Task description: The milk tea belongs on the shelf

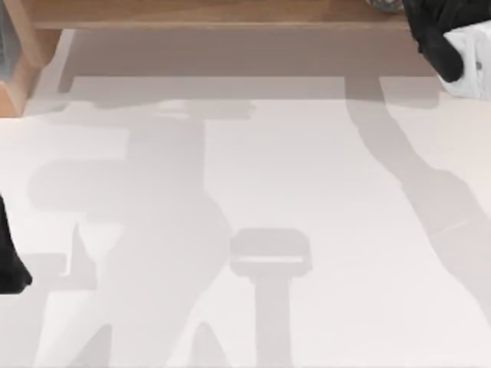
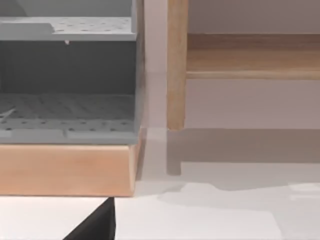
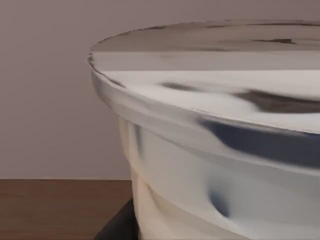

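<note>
Placing the milk tea [image 3: 210, 150] on the shelf [image 1: 215, 14] at the desk's far right corner.
Right gripper [image 1: 449, 54] close against the cup, probably pinching it; jaws hidden, can't tell. I'd seat the base flat before releasing. Left gripper [image 1: 11, 268] parked at left edge.

Shelf [image 1: 192, 11] lt brown; milk tea [image 3: 210, 150] lid white.

Bright, even light falls on the pale desk [image 1: 322, 192] in the top view, where soft grey shadows of both arms stretch across it. The shelf [image 2: 176, 65] casts a faint shadow below its board. The milk tea [image 3: 210, 150] lid shows smeared, streaky reflections.
</note>
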